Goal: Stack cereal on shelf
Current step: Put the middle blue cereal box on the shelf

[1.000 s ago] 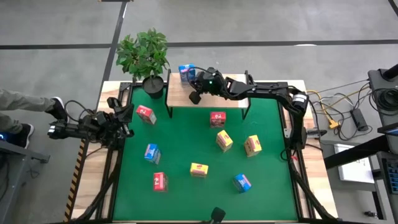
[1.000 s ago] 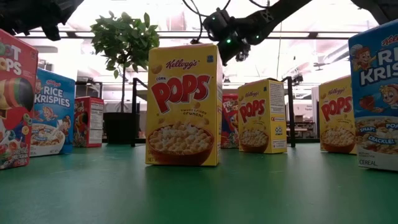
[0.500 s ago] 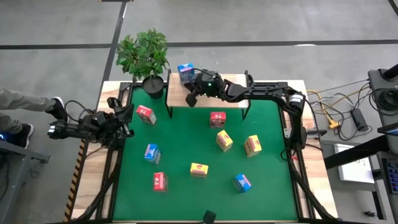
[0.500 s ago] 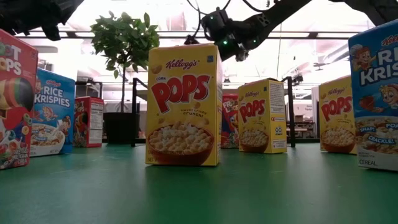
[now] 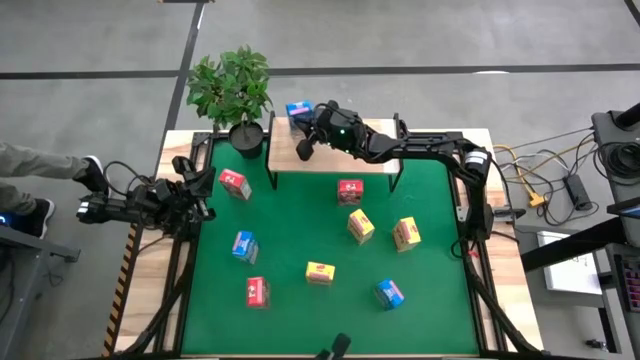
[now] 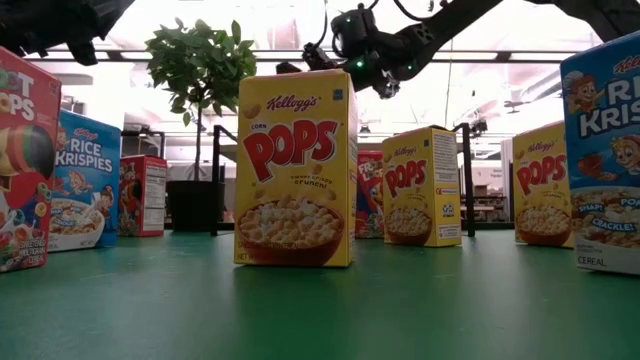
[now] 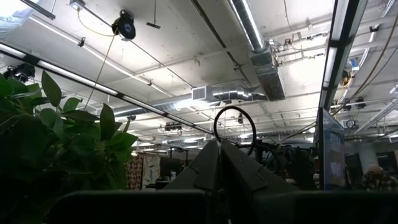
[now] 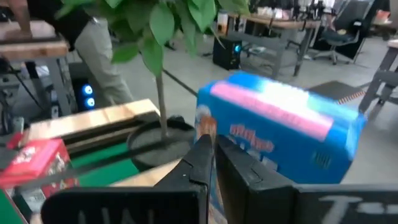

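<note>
Since a second ago, the right gripper (image 5: 306, 143) has drawn back a little over the shelf (image 5: 375, 152), toward 12 o'clock, and the blue box (image 5: 298, 113) now stands free at the shelf's far left corner, just beside the gripper at its 11 o'clock. Its fingers (image 8: 200, 163) appear pressed together and hold nothing. On the green mat (image 5: 300, 240) eight other boxes are spread: a red box (image 5: 350, 191) just in front of the shelf, a red one (image 5: 234, 184) at 10 o'clock, two yellow boxes (image 5: 360, 226) near the middle and to the right, a blue box (image 5: 244, 246) at 8 o'clock, a yellow box (image 5: 320, 272), a red box (image 5: 256, 291) and a blue box (image 5: 390, 293) near 6 o'clock. A potted plant (image 5: 232, 92) stands close to the shelf's left end, next to the blue box. The left gripper (image 5: 196, 192) waits at the table's left edge, at 9 o'clock, with fingers closed and empty. A person's leg and shoe (image 5: 60, 168) show on the grey floor at far left.
</note>
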Available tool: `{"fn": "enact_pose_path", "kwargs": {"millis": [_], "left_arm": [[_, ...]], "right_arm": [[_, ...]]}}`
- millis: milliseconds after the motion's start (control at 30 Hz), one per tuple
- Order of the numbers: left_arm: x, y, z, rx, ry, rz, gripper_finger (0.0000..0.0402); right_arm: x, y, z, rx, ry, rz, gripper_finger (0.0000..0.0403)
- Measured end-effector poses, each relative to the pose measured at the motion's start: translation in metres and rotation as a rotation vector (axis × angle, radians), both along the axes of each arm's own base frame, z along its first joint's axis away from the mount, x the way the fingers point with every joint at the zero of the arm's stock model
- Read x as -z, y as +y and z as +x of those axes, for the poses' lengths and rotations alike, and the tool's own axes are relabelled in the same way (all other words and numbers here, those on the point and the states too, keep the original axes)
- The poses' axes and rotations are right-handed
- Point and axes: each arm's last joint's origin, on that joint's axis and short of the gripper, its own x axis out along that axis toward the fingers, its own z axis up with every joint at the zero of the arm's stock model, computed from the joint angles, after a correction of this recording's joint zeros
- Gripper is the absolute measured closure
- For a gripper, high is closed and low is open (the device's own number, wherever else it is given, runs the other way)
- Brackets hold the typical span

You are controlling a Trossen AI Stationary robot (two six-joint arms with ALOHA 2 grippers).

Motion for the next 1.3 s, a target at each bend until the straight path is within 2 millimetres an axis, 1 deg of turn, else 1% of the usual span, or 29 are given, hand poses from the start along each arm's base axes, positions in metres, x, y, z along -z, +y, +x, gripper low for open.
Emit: {"fn": "enact_pose_path", "kwargs": {"millis": [233, 300, 500, 600, 700, 733, 833, 1033, 1100, 1300], "left_arm": [[0.0, 0.0, 0.0, 0.0, 0.0, 0.0, 0.0402], [0.0, 0.0, 0.0, 0.0, 0.0, 0.0, 0.0402], [0.0, 0.0, 0.0, 0.0, 0.003, 0.0, 0.0402], [0.001, 0.0, 0.001, 0.0, 0.008, 0.001, 0.0402], [0.001, 0.0, 0.001, 0.0, 0.009, 0.001, 0.0402], [0.001, 0.0, 0.001, 0.0, 0.009, 0.001, 0.0402], [0.001, 0.0, 0.001, 0.0, 0.01, 0.001, 0.0402], [0.001, 0.0, 0.001, 0.0, 0.01, 0.001, 0.0402], [0.001, 0.0, 0.001, 0.0, 0.01, 0.001, 0.0402], [0.001, 0.0, 0.001, -0.001, 0.01, 0.002, 0.0402]], "right_arm": [[-0.002, 0.0, -0.001, 0.002, -0.008, 0.001, 0.039], [-0.006, 0.003, -0.003, -0.001, 0.004, 0.02, 0.039], [-0.031, 0.017, -0.023, -0.011, 0.104, 0.072, 0.039], [-0.037, 0.02, -0.034, -0.008, 0.167, 0.108, 0.039], [-0.036, 0.02, -0.04, -0.101, 0.246, 0.084, 0.039], [-0.034, 0.02, -0.039, -0.132, 0.258, 0.074, 0.039], [-0.021, 0.018, -0.031, -0.146, 0.251, 0.065, 0.039], [0.012, 0.009, -0.005, -0.146, 0.173, 0.035, 0.039], [0.023, 0.007, 0.001, -0.146, 0.167, 0.031, 0.039], [0.043, 0.001, 0.016, -0.124, 0.171, 0.037, 0.039]]}}
